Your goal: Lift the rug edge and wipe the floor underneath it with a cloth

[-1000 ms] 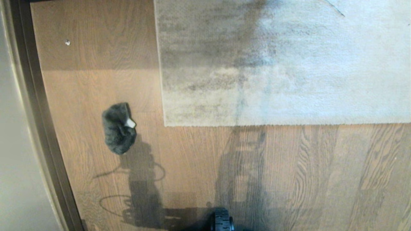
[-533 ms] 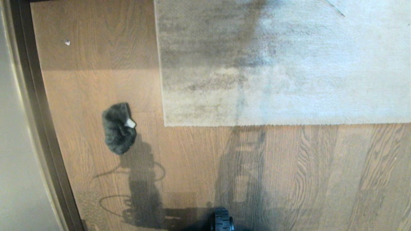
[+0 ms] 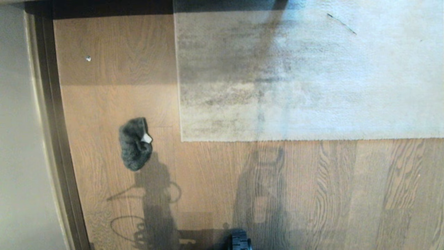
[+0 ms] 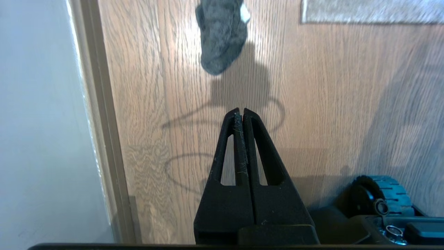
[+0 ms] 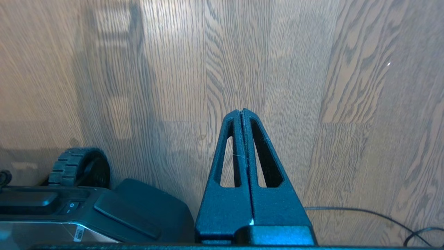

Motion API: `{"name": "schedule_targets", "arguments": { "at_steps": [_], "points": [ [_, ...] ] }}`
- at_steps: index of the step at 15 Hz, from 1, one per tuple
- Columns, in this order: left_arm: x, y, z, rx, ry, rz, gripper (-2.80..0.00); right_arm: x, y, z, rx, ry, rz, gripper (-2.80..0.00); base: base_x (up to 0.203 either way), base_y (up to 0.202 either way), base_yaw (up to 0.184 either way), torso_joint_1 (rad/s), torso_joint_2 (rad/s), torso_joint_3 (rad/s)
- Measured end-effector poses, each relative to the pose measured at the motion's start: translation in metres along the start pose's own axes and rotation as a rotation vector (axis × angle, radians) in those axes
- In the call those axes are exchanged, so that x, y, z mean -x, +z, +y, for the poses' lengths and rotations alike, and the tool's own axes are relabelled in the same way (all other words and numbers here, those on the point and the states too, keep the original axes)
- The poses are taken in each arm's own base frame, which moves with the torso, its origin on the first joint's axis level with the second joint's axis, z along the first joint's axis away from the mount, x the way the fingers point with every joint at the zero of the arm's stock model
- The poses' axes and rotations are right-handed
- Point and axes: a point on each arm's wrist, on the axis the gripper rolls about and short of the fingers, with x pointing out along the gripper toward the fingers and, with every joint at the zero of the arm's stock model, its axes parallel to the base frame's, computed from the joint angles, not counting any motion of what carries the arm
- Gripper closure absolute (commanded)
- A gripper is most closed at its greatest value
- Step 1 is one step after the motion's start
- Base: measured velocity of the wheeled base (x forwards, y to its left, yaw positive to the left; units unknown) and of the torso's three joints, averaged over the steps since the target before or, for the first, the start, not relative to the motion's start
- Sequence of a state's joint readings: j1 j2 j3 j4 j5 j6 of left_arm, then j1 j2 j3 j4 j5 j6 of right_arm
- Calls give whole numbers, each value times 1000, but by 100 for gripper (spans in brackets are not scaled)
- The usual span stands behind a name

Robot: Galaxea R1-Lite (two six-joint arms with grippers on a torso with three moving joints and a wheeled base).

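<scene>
The grey-beige rug (image 3: 305, 76) lies flat on the wood floor (image 3: 215, 173). Its near rug edge (image 3: 295, 139) runs straight, ending in a corner (image 3: 181, 140). A small fuzzy dark grey cloth (image 3: 134, 144) with a white bit showing lies on the floor left of that corner, also seen in the left wrist view (image 4: 220, 34). Neither arm shows in the head view. My left gripper (image 4: 241, 110) hangs shut and empty above the floor, short of the cloth. My right gripper (image 5: 241, 111) is shut and empty over bare floor.
A dark baseboard (image 3: 52, 132) and pale wall (image 3: 17, 139) run along the left. My base's wheel (image 3: 240, 241) shows at the bottom, also (image 5: 78, 166). A thin black cable (image 5: 367, 213) lies on the floor by the right arm. A small speck (image 3: 88, 58) sits far left.
The whole head view has shifted: rug, cloth and floor sit lower and slightly right, with more of the far floor showing. The camera moved; nothing on the floor has.
</scene>
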State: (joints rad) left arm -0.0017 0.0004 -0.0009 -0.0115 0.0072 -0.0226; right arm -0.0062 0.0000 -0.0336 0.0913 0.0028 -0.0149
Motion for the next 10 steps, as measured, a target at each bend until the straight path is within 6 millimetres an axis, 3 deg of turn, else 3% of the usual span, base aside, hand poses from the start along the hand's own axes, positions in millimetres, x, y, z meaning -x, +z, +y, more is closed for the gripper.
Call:
{"name": "schedule_targets", "arguments": {
  "at_steps": [10],
  "points": [
    [0, 0, 0, -1, 0, 0, 0, 0, 0, 0, 0, 0, 0, 0, 0, 0, 0, 3, 2, 201]
  ]
}}
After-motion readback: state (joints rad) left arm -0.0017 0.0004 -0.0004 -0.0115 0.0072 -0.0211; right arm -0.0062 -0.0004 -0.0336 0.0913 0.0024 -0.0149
